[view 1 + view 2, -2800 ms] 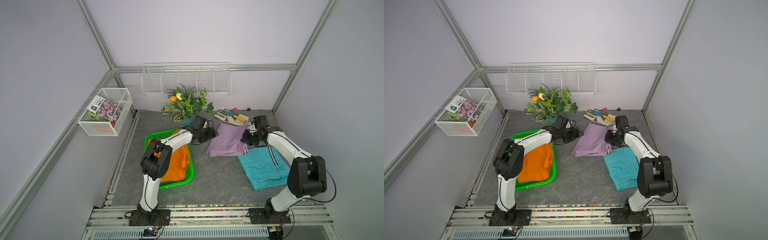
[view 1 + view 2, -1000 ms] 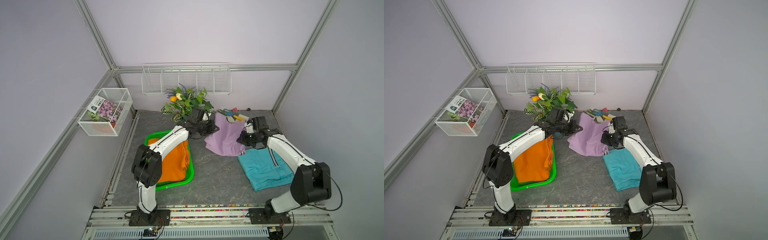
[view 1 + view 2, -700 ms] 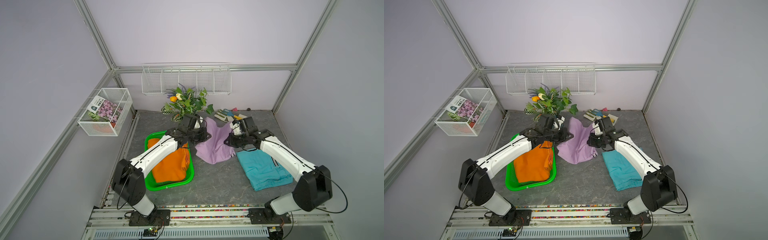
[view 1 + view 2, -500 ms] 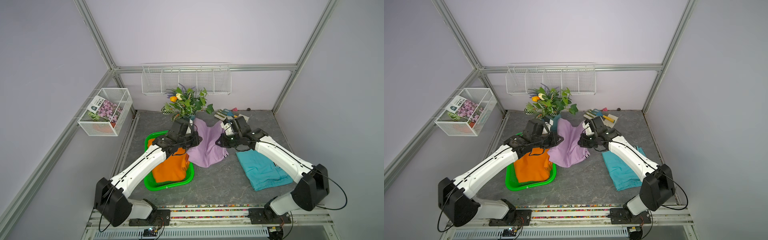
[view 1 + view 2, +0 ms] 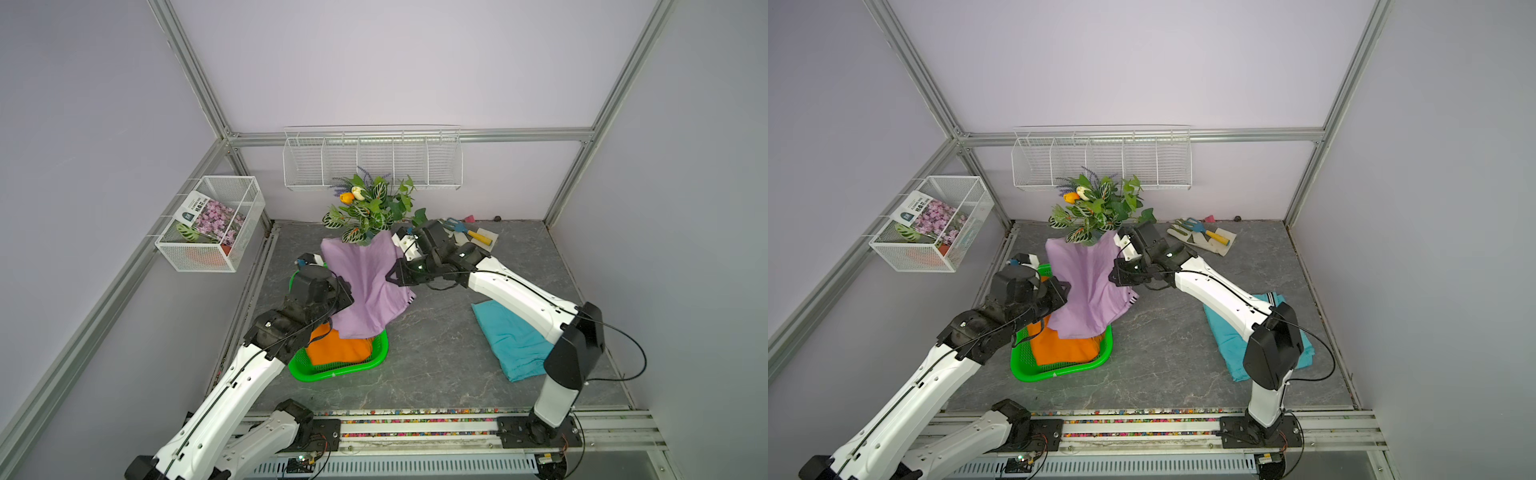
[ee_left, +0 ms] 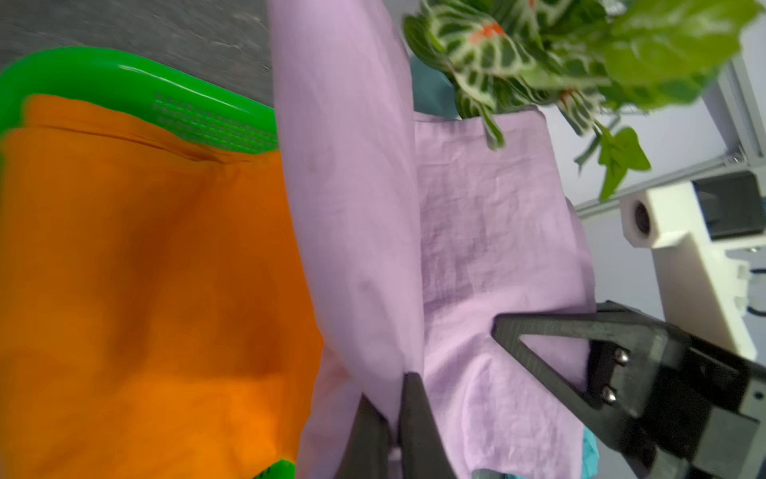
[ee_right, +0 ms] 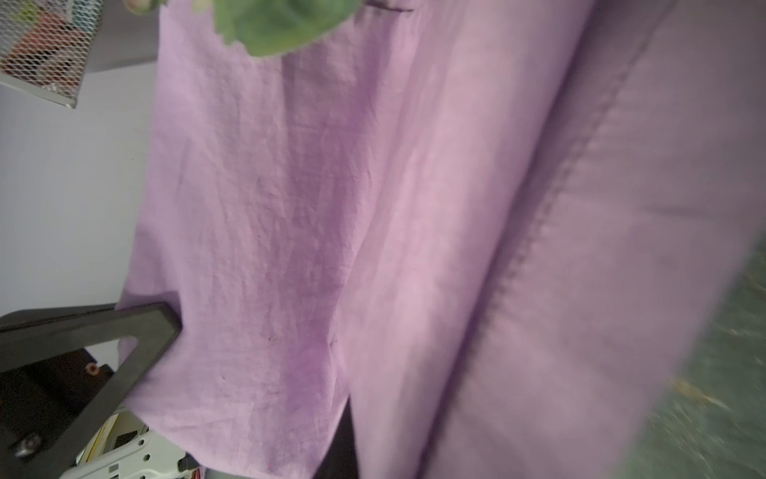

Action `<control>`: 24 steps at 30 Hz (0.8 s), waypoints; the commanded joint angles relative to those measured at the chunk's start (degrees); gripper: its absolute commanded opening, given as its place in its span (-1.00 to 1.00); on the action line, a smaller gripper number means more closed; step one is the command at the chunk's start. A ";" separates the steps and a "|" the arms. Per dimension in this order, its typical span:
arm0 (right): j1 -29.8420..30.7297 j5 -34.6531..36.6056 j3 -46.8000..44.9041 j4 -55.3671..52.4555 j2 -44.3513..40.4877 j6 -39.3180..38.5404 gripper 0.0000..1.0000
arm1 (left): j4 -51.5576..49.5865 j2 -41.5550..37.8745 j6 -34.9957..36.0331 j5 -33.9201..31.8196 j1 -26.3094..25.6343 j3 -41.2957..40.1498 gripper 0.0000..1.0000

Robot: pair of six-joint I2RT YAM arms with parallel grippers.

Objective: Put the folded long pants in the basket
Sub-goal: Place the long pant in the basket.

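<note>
1. In both top views the lilac pants [image 5: 365, 286] hang in the air between the two arms. The left claw [image 5: 348, 298] pinches one side of the cloth and the right claw [image 5: 391, 276] pinches the other side. The low end of the cloth hangs over the basket [image 5: 332, 372], above the orange pants [image 5: 338, 349] that lie in it. I cannot tell if the two pants touch. The teal pants [image 5: 511, 340] lie flat on the grey floor [image 5: 432, 353], well apart from the basket. The plant [image 5: 370, 212] stands just behind the lifted cloth.
2. In the left wrist view the left claw [image 6: 389, 419] is closed tight on a fold of the lilac pants [image 6: 352, 207]. The orange pants [image 6: 145, 290] lie in the basket [image 6: 124, 79] beside it.
3. In the right wrist view the lilac pants [image 7: 373, 207] fill nearly the whole picture. The cloth hides the right claw's own tips here.
</note>
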 commanded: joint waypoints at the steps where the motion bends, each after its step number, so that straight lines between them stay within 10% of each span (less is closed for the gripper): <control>1: 1.22 -1.50 4.98 3.59 3.65 -0.75 -1.00 | -3.98 0.52 2.13 -0.59 2.90 0.36 -1.00; 24: 9.00 4.04 7.20 4.69 15.00 3.20 -1.00 | 0.35 3.72 3.93 3.28 18.38 -11.92 -1.00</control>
